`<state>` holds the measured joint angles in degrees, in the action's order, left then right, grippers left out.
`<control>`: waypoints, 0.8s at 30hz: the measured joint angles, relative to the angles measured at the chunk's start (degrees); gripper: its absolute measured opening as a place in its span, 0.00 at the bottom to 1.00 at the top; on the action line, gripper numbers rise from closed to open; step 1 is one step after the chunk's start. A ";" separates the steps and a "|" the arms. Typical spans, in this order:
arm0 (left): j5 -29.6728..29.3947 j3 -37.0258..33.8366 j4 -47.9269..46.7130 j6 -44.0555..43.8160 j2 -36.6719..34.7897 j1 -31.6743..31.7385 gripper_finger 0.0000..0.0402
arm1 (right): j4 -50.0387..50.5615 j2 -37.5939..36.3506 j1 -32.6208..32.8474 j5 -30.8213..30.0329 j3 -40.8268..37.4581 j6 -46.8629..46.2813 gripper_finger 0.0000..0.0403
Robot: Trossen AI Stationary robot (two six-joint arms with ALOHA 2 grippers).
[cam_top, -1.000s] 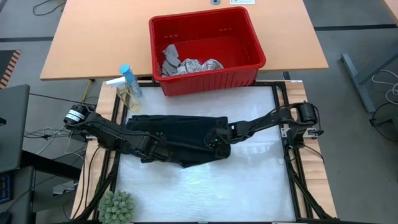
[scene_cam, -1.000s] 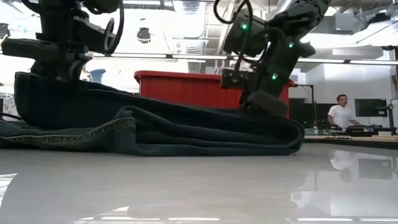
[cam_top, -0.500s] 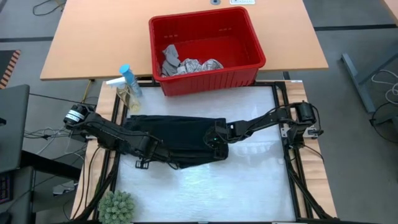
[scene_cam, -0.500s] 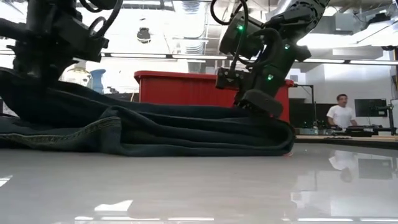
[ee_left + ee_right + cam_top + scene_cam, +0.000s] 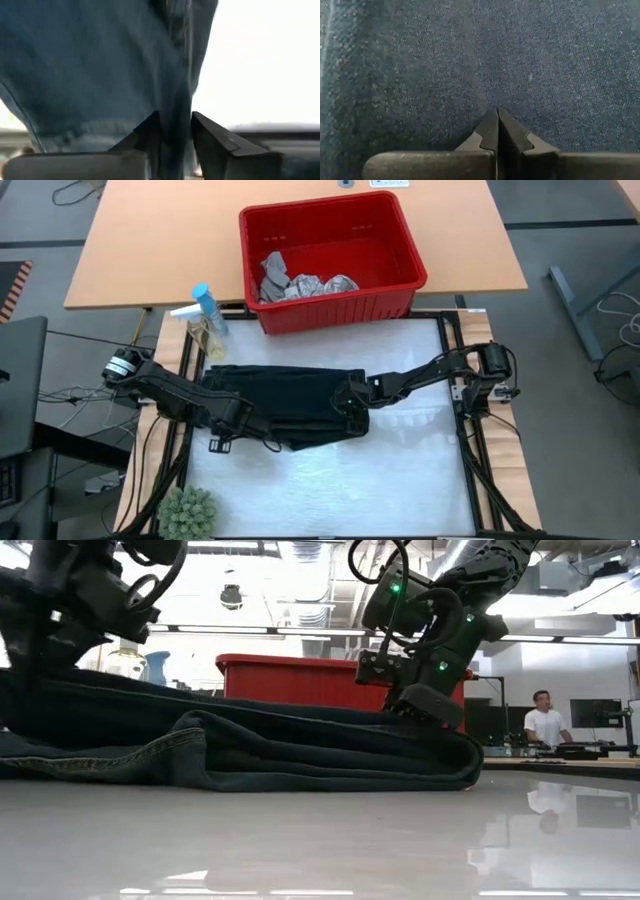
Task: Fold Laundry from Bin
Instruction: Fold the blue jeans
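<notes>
The dark navy trousers (image 5: 285, 405) lie folded in several layers across the middle of the white table; the low view shows them (image 5: 300, 745) with a rounded fold at their right end. My left gripper (image 5: 218, 440) is at their near left corner, opening around cloth (image 5: 175, 120). My right gripper (image 5: 350, 403) is shut, fingertips down on the trousers' right end (image 5: 428, 708). The red bin (image 5: 395, 225) stands behind the table's far edge. It holds the grey cloth (image 5: 272, 272) and the leaf-print cloth (image 5: 322, 285). My left gripper is letting go of a hanging fold or edge of the trousers' denim (image 5: 176, 95) between its two fingers, at the trousers' near left part. One layer or several, I cannot tell. The rest of the trousers lies on the table. My right gripper presses its shut fingertips (image 5: 490, 127) down on the top layer of the trousers (image 5: 500, 85), near the folded right end. It comes slanting down from the table's right. The trousers lie flat under it.
Two spray bottles (image 5: 205, 315) stand at the table's far left corner, and a small green plant (image 5: 188, 512) at its near left corner. White table (image 5: 340, 490) shows in front of the trousers. A person (image 5: 543, 720) is far back in the room.
My left gripper has gone toward the table's near left corner, now opening around the trousers' cloth. The raised left part of the trousers is still up. My right gripper stays on the right end.
</notes>
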<state>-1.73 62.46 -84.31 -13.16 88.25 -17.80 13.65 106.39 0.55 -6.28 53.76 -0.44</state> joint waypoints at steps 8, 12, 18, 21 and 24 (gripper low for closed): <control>-2.84 0.03 -5.91 -27.33 -4.12 -0.16 0.34 | -0.04 0.00 -0.01 0.22 0.00 0.50 0.07; 0.38 0.62 -5.64 -40.32 -8.83 -0.32 0.35 | -0.04 0.00 -0.01 0.22 0.00 0.50 0.09; -14.57 0.79 -5.86 -71.37 -20.43 -4.63 0.35 | -0.04 0.00 -0.32 0.43 0.00 0.93 0.06; -21.46 -0.06 -5.36 -83.52 -26.79 -7.15 0.35 | -0.06 0.00 -0.34 0.54 0.00 0.93 0.06; -25.98 -3.81 -1.92 -90.83 -32.75 -8.85 0.35 | -0.09 0.00 -0.33 0.54 0.00 0.92 0.08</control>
<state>-27.71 58.65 -86.24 -104.00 55.50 -26.66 13.56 106.39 0.21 -5.74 53.76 0.48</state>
